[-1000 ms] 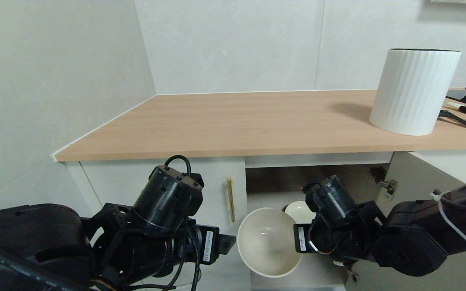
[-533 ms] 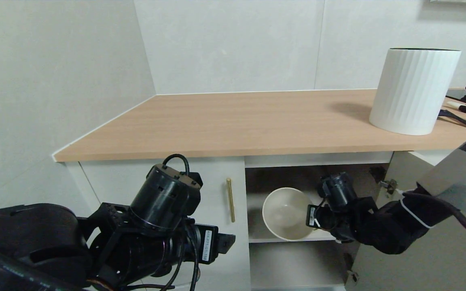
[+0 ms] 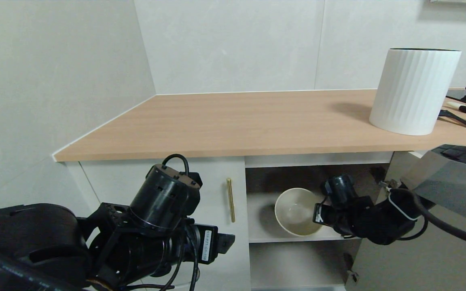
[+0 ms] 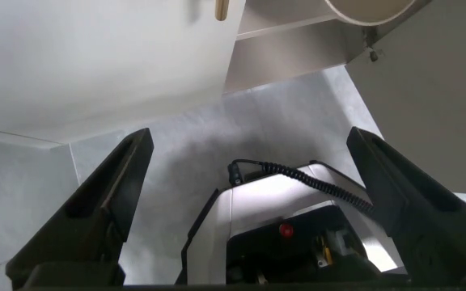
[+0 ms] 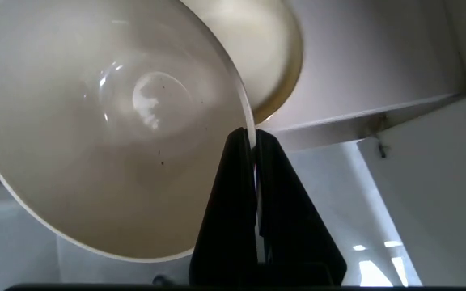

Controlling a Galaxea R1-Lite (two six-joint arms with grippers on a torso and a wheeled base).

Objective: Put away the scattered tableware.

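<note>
Black fingers [image 4: 95, 218] of the left gripper [image 4: 249, 210] stand wide apart with nothing between them, low in front of the shut cupboard door [image 3: 168, 169]. A white label [image 3: 207, 245] sits on that wrist, its print too small to read. Just beyond is the door's thin gold handle [image 3: 230, 200], upright.

To the right of the handle the cupboard is open. The right gripper [image 3: 318, 214], with a small white label of its own that is also unreadable, is pinched tight on the rim of a cream bowl [image 3: 297, 212]. The bowl is tipped up on its edge, held at its right side, with its mouth facing out of the cupboard and slightly upward. It is over the upper shelf [image 3: 263, 228]; whether its lower rim touches the shelf cannot be told. In the right wrist view a second cream dish [image 5: 277, 56] lies just behind the bowl [image 5: 112, 121].

Above, on the wooden counter [image 3: 237, 121], a tall white ribbed container [image 3: 415, 91] stands toward the right, and a few utensils [image 3: 465, 117] lie beside it at the far right edge.
</note>
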